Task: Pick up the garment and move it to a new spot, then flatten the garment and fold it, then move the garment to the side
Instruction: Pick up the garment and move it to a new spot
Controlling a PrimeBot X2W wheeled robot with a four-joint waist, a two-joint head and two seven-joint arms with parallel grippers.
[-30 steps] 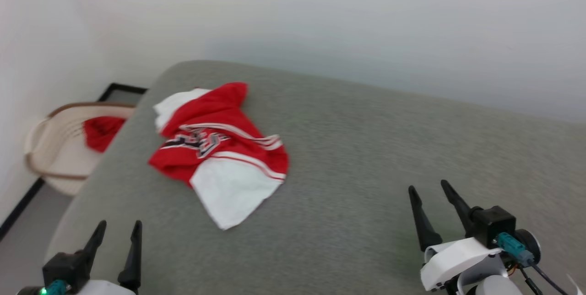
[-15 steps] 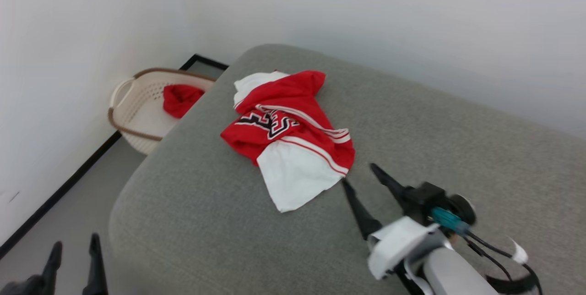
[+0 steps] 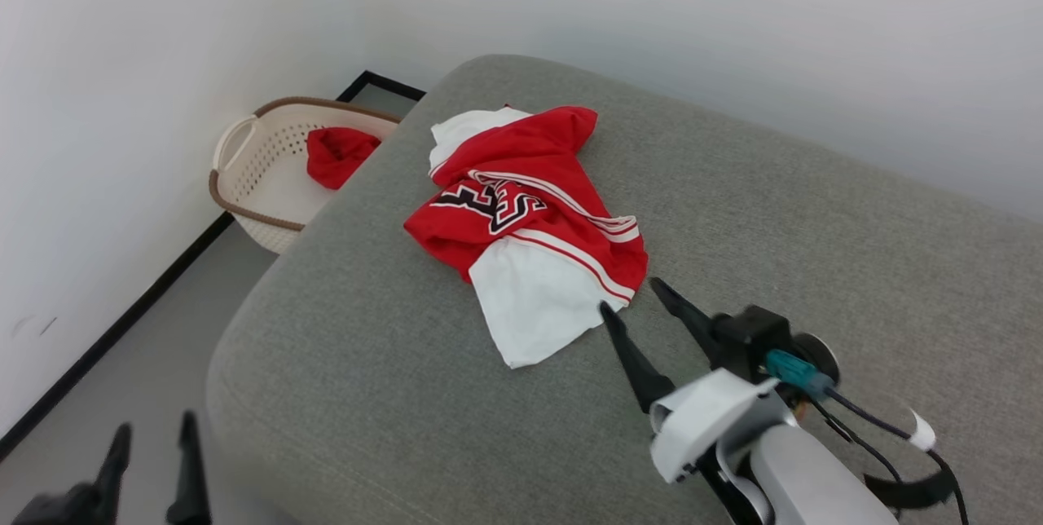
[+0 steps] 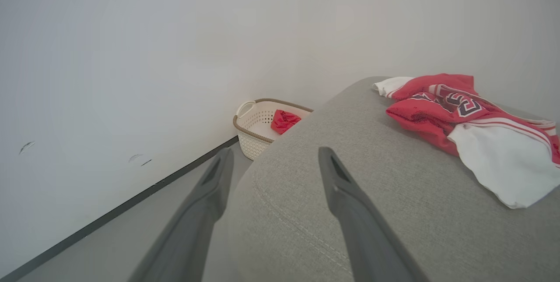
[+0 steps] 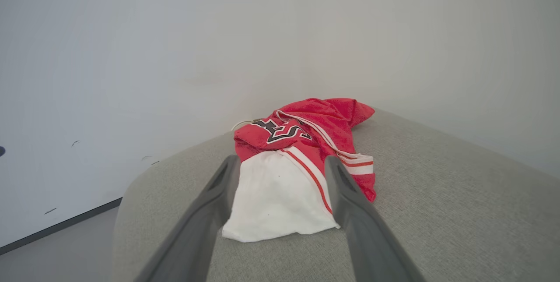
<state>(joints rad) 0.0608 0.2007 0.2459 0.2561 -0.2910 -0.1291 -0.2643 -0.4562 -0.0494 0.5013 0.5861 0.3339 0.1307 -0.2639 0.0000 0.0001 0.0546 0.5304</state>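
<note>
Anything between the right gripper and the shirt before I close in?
Nothing visible. The open right gripper points at the white sleeve of the garment, with bare grey cushion between them.

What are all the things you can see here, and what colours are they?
T-shirt: one, red with white sleeves and black letters, crumpled on the cushion.
Cushion: one, grey, big, against the wall.
Basket: one, cream with a brown rim, on the floor in the corner.
Small cloth: one, red, inside the basket.
Wall: white, behind everything.
Floor: grey, left of the cushion.
Right gripper: one, dark fingers, open, close by the shirt's white sleeve.
Left gripper: one, dark fingers, open, low by the cushion's near left corner.
</note>
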